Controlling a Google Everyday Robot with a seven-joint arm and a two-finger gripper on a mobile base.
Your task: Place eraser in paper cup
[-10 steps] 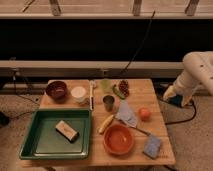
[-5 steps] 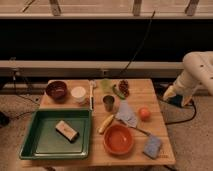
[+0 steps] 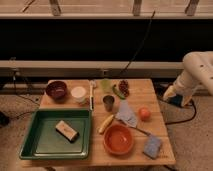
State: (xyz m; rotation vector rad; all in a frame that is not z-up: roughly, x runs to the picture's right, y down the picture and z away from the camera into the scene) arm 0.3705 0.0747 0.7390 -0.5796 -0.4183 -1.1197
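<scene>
The eraser (image 3: 66, 130), a flat beige block with dark sides, lies inside the green tray (image 3: 35, 147) at the table's front left. The white paper cup (image 3: 78, 93) stands upright behind the tray, next to the dark red-brown bowl (image 3: 56, 90). My gripper (image 3: 171, 93) is at the end of the white arm off the table's right edge, level with the table's back half. It is far from both the eraser and the cup, and it holds nothing that I can see.
A grey metal cup (image 3: 108, 102), a banana (image 3: 105, 123), an orange bowl (image 3: 118, 138), a blue sponge (image 3: 152, 146), an orange fruit (image 3: 144, 113) and a grey-blue cloth (image 3: 127, 115) sit on the wooden table (image 3: 150, 92). Cables run on the floor at right.
</scene>
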